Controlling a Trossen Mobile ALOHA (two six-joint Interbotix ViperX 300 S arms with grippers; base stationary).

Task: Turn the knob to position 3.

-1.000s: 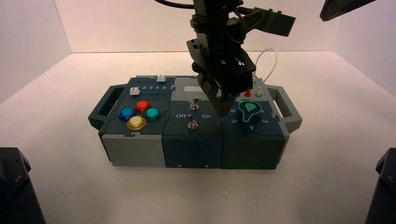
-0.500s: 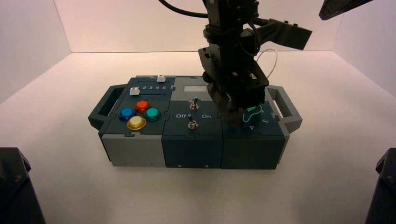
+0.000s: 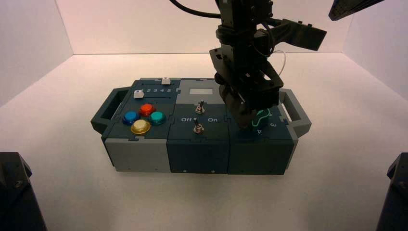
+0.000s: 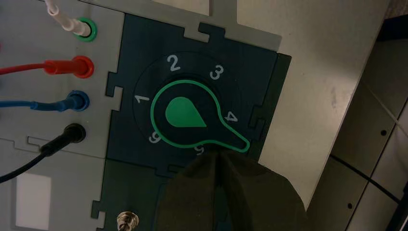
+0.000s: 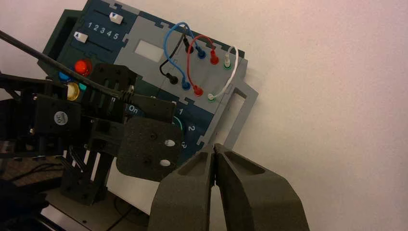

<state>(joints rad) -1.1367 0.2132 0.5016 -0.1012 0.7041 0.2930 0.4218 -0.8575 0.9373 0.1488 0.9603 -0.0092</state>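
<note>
Pointing between 4 [image 4: 231, 117], 5 [image 4: 198, 150]: knob [image 4: 185, 113]; left gripper [image 4: 218, 153] beside, right [image 5: 215, 146] apart.

Sliders, coloured buttons [image 3: 140, 126] — black plug [image 4: 74, 133], seemingly seated.

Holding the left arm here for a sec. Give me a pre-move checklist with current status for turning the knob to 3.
1. Pointer knob at 3: not ok; its tip points between 4 and 5, closer to 4.
2. Dial digit 3 in view: ok, uncovered in the left wrist view.
3. Left end effector at the knob: ok, beside the pointer end.
4. Left fingers closed together: ok, nothing between them.
5. Left fingers touching the knob: cannot tell.
6. Right end effector away from the knob: ok, off by the box's right handle.
</note>
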